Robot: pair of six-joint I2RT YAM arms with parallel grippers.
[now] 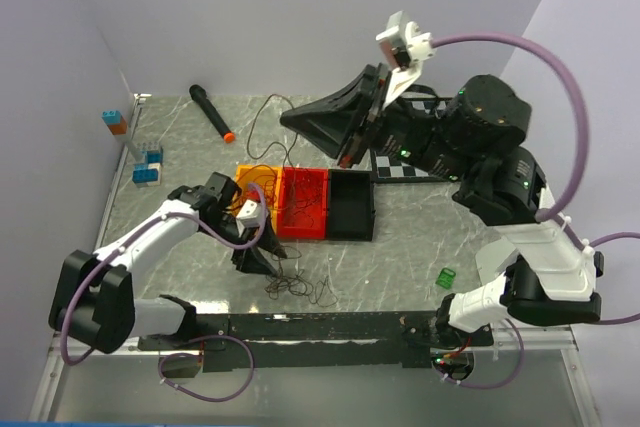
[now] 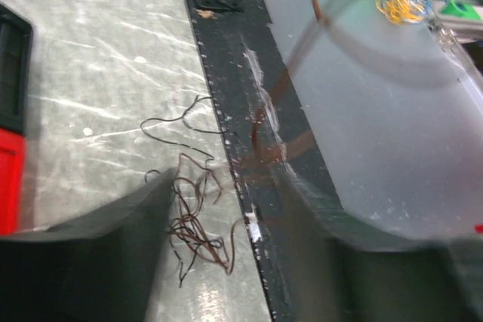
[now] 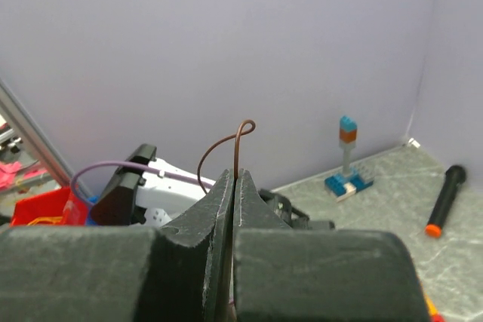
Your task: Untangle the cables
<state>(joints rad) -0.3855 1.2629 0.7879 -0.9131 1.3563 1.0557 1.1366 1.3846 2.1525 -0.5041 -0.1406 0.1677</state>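
Left jaws: I see the left gripper (image 1: pixel 261 257) low over the worktop (image 1: pixel 400 237), just in front of the trays. In its wrist view the left gripper (image 2: pixel 226 277) has its fingers (image 2: pixel 83 262) spread, and they pinch nothing.
Loose tangle: the dark cables (image 2: pixel 195 231) lie in a curly knot on the worktop between those spread fingers. One strand trails toward the black strip (image 2: pixel 234 73) at the near edge. From above, the same dark cables (image 1: pixel 297 285) sit just right of the left jaws.
Trays: the orange tray (image 1: pixel 243 171), red tray (image 1: pixel 322 179) and black tray (image 1: pixel 350 205) stand side by side. Fine wires lie in the orange and red ones.
Right jaws: the right gripper (image 3: pixel 232 180) is pressed together on a brown cable (image 3: pixel 238 145), which loops up above the tips.
Top view only: the right gripper (image 1: pixel 290 120) hangs high over the far side of the trays. A thin strand (image 1: pixel 252 125) curves down beside it toward them; I cannot tell whether it is the pinched cable.
Right wrist only: the pinch itself is plain here, which the top view leaves too small to judge.
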